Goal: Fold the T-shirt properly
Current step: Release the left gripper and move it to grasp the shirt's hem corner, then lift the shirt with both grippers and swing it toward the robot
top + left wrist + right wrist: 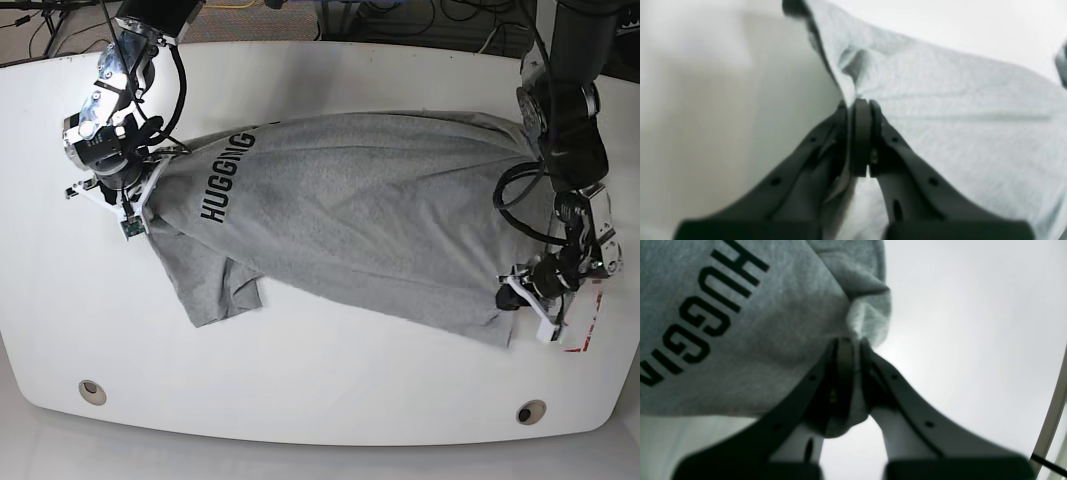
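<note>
Heather-grey cotton T-shirt [370,220] with dark block lettering [226,180] was spread across the middle of the white table [300,390]. Its nine o'clock edge was pinched by the right fingers [853,343], its four o'clock corner by the left fingers [857,105], both sets pressed together.

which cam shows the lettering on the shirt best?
Base view: the word HUGGING reads whole on the T-shirt, near the right gripper. The right wrist view shows the letters large but cropped and running diagonally. The left wrist view shows only plain grey fabric.
</note>
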`<state>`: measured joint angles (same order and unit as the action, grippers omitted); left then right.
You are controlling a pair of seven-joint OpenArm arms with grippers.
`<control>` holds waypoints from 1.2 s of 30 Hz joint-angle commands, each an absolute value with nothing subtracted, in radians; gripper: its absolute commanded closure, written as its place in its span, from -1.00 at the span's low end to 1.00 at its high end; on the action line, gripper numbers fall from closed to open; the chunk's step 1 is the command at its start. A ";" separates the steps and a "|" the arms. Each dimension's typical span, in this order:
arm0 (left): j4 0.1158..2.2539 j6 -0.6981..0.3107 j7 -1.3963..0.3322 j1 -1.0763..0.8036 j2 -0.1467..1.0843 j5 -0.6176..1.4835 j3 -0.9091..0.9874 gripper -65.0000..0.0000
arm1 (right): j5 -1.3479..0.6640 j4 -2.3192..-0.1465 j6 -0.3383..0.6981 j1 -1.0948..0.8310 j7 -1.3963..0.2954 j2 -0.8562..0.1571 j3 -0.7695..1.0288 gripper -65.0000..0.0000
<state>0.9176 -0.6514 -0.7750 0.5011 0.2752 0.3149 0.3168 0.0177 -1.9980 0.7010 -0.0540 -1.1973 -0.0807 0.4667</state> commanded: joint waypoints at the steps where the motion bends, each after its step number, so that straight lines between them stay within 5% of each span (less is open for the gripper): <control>1: 1.090 -0.654 -0.802 0.495 0.291 0.361 0.321 1.00 | 0.024 -2.025 0.698 -0.019 -1.187 -0.110 0.481 0.93; 18: 1.693 -0.654 -1.109 0.498 0.292 0.456 0.430 1.00 | 0.028 -1.995 0.698 0.202 -1.194 -0.208 0.486 0.93; 36: 1.750 -0.653 -1.191 0.951 0.364 0.455 0.449 1.00 | 0.028 -1.945 0.698 0.613 -1.194 -0.384 0.328 0.92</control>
<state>1.7596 -0.6632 -1.2179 0.8719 0.3397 0.4728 0.4423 -0.0067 -1.9343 0.7071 0.5415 -1.1915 -0.3492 0.3397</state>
